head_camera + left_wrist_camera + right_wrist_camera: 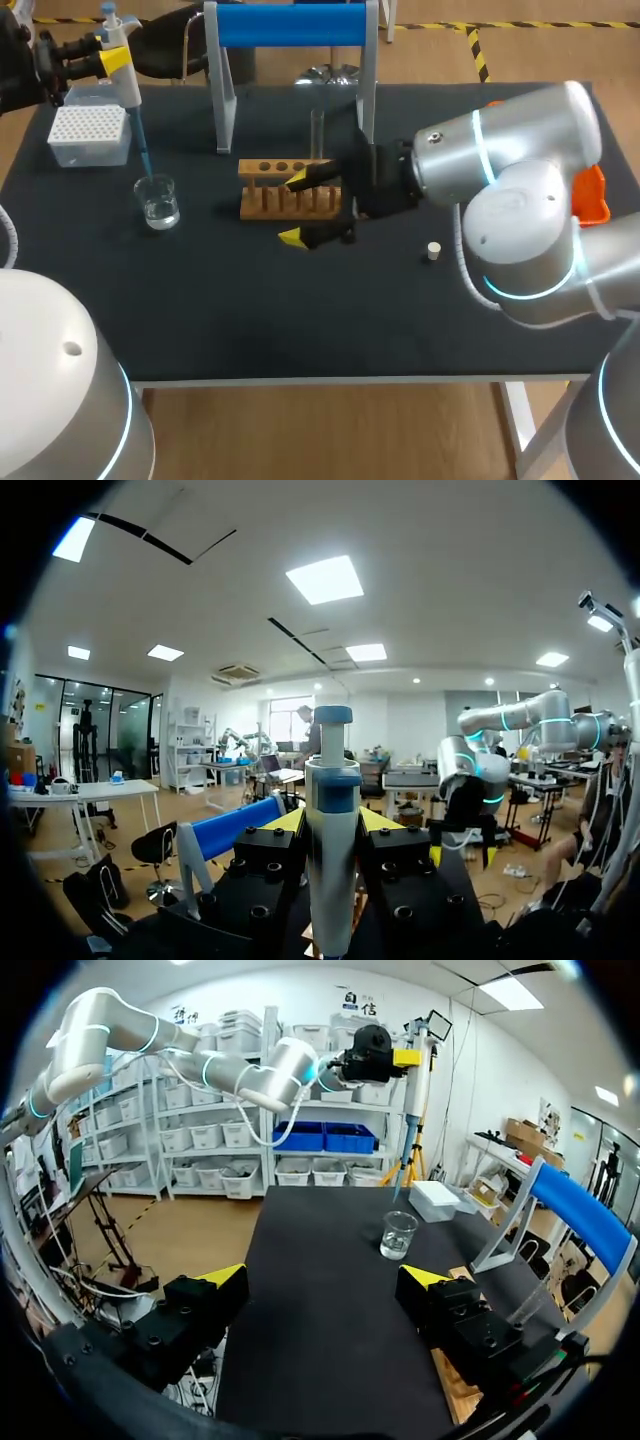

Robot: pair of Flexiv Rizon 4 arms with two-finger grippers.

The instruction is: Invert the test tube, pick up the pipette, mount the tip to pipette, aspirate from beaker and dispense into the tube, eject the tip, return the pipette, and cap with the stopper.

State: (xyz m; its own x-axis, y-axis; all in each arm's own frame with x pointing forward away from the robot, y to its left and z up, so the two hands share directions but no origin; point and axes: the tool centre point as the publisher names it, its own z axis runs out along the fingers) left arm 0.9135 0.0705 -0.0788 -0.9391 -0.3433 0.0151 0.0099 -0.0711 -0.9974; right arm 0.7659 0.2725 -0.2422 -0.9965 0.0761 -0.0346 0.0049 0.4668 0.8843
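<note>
At the table's far left my left gripper (pixel 100 62) is shut on the white and blue pipette (pixel 122 70). Its blue tip (pixel 143 150) points down at the mouth of the glass beaker (pixel 157 201), which holds water. In the left wrist view the pipette (pixel 331 780) stands upright between the fingers of the left gripper (pixel 332 830). My right gripper (pixel 296 208) is open, its yellow tips over the middle of the wooden tube rack (pixel 275 190). A clear test tube (pixel 317 132) stands upright in the rack. The small white stopper (pixel 433 250) lies on the mat to the right.
A white tip box (pixel 90 135) sits behind the beaker. The blue-topped pipette stand (pixel 290 25) rises behind the rack. An orange object (pixel 592 195) lies at the right edge. In the right wrist view the beaker (pixel 398 1234) is ahead of the open right gripper (pixel 322 1278).
</note>
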